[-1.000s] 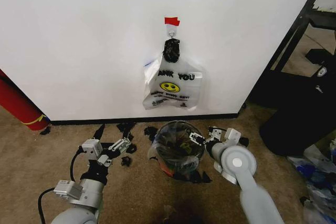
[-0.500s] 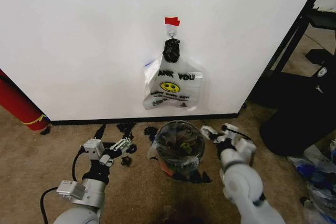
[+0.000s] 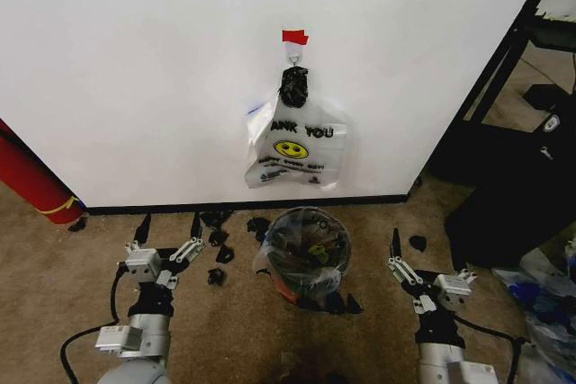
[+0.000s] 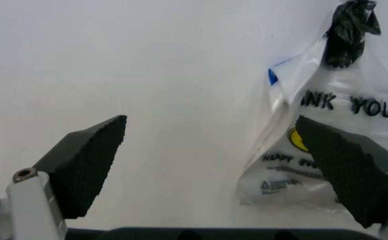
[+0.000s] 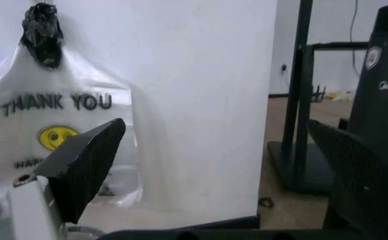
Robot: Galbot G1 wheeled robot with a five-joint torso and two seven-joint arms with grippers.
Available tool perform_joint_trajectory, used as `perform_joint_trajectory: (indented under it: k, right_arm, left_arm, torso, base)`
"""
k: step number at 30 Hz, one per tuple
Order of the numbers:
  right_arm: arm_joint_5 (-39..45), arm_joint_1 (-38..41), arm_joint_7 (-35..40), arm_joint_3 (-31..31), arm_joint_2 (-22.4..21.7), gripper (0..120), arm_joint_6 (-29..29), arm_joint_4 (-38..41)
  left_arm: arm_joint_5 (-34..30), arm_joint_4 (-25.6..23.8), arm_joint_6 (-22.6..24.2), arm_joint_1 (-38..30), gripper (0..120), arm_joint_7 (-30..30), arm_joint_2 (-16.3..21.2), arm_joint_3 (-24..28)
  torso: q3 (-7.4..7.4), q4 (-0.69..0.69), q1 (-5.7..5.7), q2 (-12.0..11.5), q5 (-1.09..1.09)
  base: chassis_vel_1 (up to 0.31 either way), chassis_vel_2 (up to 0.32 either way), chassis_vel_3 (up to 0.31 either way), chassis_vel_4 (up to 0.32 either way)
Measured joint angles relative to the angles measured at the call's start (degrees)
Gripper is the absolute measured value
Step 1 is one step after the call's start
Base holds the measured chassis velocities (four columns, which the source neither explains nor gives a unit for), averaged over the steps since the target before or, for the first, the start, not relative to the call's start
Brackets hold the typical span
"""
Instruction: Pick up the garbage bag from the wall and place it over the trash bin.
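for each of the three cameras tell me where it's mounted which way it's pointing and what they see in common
Head view: on the robot's head, looking forward and down at the wall, trash bin and both arms, left gripper, right gripper.
Left wrist view: on the left arm, facing the wall between its open fingers.
Right wrist view: on the right arm, facing the wall edge and a black stand, between its open fingers.
Shared: all see the hanging garbage bag.

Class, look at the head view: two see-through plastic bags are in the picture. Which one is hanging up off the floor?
The garbage bag printed "THANK YOU" with a yellow smiley hangs from the hook on the wall. The other bag lines the trash bin on the floor below.
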Motion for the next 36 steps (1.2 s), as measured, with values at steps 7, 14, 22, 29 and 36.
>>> perform_joint_trajectory:
  k: [7,14,22,29,36]
  right_arm:
    - [-4.4,-1.3,1.4,-0.2,0.8,100,4.2,-2.4]
    - [-5.0,-1.0,2.0,-1.0,2.1,100,3.5,-1.8]
    - [-3.6,-0.6,2.8,-0.7,0.4,100,-0.2,-2.0]
    - [3.7,0.0,0.5,-0.8,-1.6,100,-2.4,-1.0]
    - [5.7,-0.1,-2.1,-0.4,-3.4,100,-4.4,0.9]
  left_arm:
    - [0.2,-1.3,0.1,-0.2,100,0.1,0.1,-0.1]
    - [0.4,-1.6,0.1,0.4,100,-0.4,0.5,-0.2]
    - [2.4,-2.6,0.2,0.5,100,-0.8,-0.6,1.1]
    - [3.8,-2.3,0.4,0.2,100,-1.2,-1.0,2.5]
    - [3.3,-2.6,0.4,0.6,100,-1.9,-0.8,2.7]
  torso:
    - [0.0,-0.01,0.0,0.0,0.01]
    - [0.0,0.0,0.0,0.0,0.0]
    - [0.0,-0.01,0.0,0.0,0.01]
    - [0.0,-0.01,0.01,0.0,0.01]
    - [0.0,-0.01,0.01,0.0,0.0]
  base:
    - [0.0,0.0,0.0,0.0]
    - [0.0,0.0,0.0,0.0]
    - [0.0,0.0,0.0,0.0]
    - [0.0,0.0,0.0,0.0]
    - [0.0,0.0,0.0,0.0]
